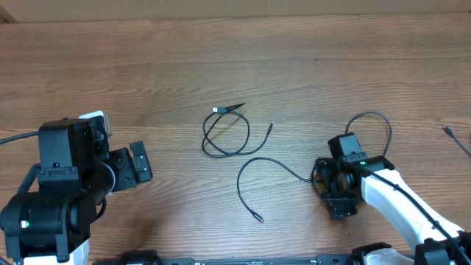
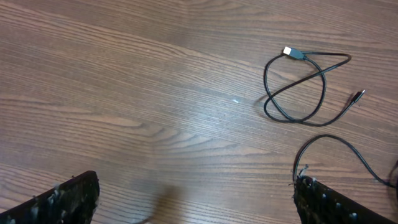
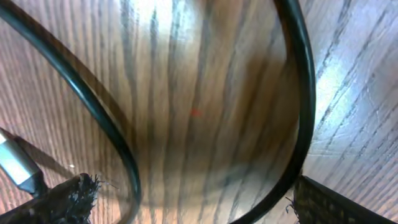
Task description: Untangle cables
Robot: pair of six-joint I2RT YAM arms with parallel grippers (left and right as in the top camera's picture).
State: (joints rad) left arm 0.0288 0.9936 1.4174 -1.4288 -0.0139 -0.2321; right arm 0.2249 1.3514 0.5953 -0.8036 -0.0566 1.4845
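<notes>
On the wooden table [image 1: 147, 59], looped cable [image 1: 247, 136] mid-table, left gripper [image 1: 137, 165] released, right gripper [image 1: 340, 193] released over second cable [image 1: 263, 159]

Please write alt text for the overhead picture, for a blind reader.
A looped black cable lies in the middle of a wooden table; a second cable curves to the right hand. The left hand is open, apart from both.

- Overhead view: even, fairly bright light on the wooden table [image 1: 147, 73]. Shadows are faint and the focus is sharp.
- Left wrist view: diffuse light, with a tiny glint on the wood ahead of the left gripper [image 2: 199, 200] and a soft shadow between its fingers.
- Right wrist view: the close-up cable [image 3: 305, 93] ahead of the right gripper [image 3: 193, 202] is blurred. There is pale glare up top and shade at centre.
</notes>
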